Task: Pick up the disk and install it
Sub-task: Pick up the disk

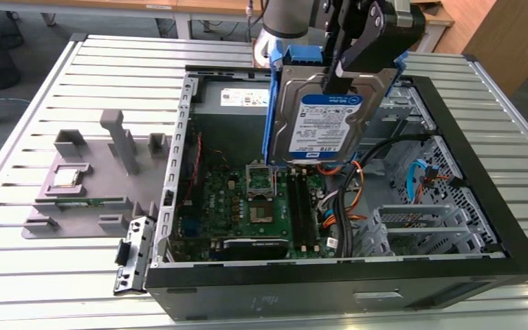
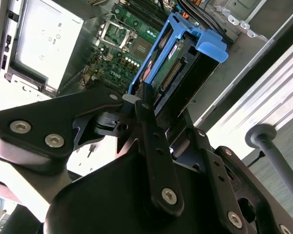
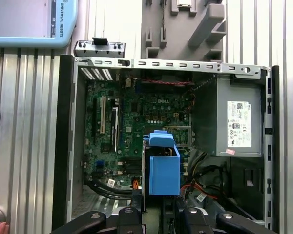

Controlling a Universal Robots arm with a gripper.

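Above open case (image 1: 291, 292), tool (image 1: 339, 72) clamped on disk (image 1: 324, 120) upper edge; disk hangs upright, clear of case walls.

Silver disk (image 1: 293, 89), blue frame (image 1: 269, 120), blue-white label (image 1: 328, 127); green motherboard (image 1: 223, 189); black claw (image 1: 342, 72).

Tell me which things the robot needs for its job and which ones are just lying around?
For the job:
the disk, up in the air
the end effector, shut on the disk
the computer case, open underneath

Just lying about:
the grey parts holder on the table
the black latch piece beside the computer case
the grey power supply box inside the computer case
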